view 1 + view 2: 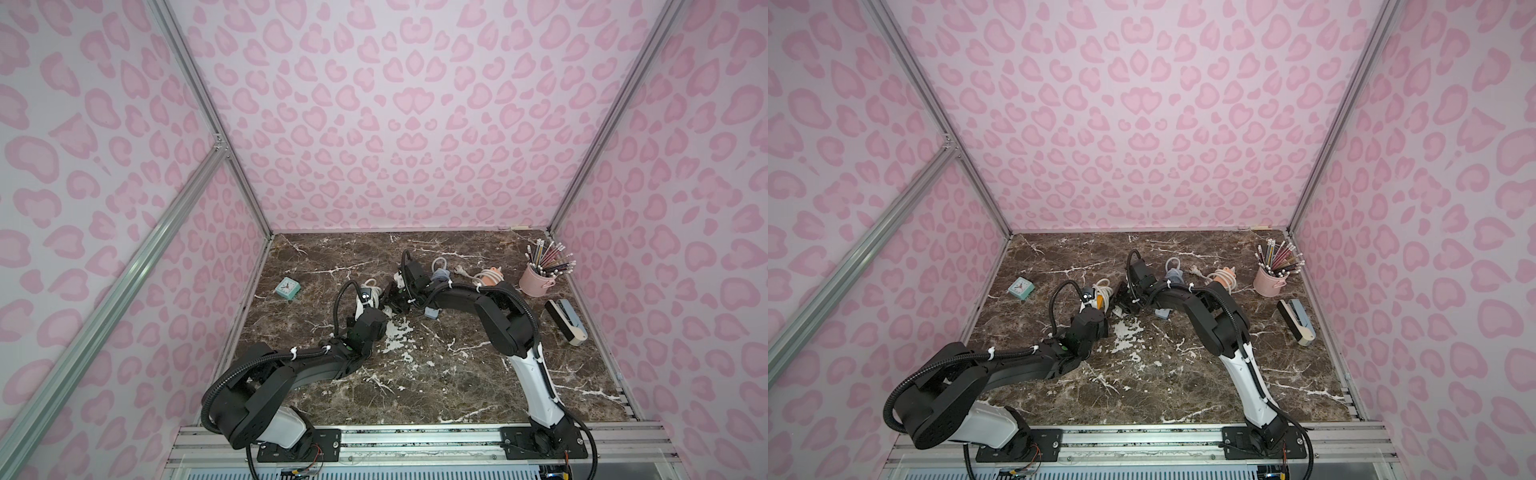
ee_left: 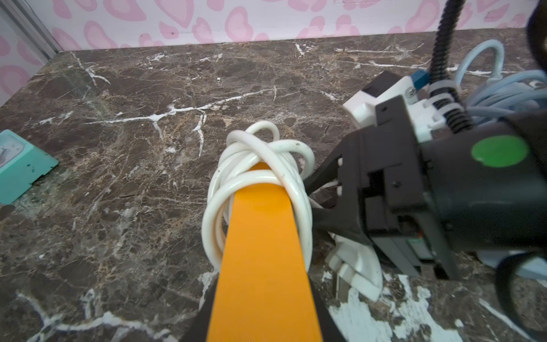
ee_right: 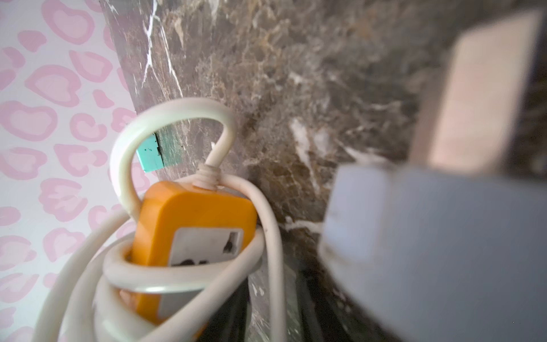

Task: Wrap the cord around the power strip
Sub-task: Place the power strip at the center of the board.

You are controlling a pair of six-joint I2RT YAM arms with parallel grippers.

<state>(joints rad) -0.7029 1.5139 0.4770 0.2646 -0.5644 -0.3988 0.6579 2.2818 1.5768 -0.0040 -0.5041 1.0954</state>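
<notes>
The left gripper (image 2: 262,322) clamps the power strip (image 2: 257,225) to steady its wound cord (image 2: 260,154); the right gripper (image 2: 313,198) stands parted alongside

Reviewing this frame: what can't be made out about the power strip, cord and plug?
- Plug: badly blurred in the right wrist view; partly under the right gripper in the left wrist view, so any grip is unclear.
- Power strip: one end cut off by that view's edge.
- Cord: wraps too small to count in both top views.
</notes>
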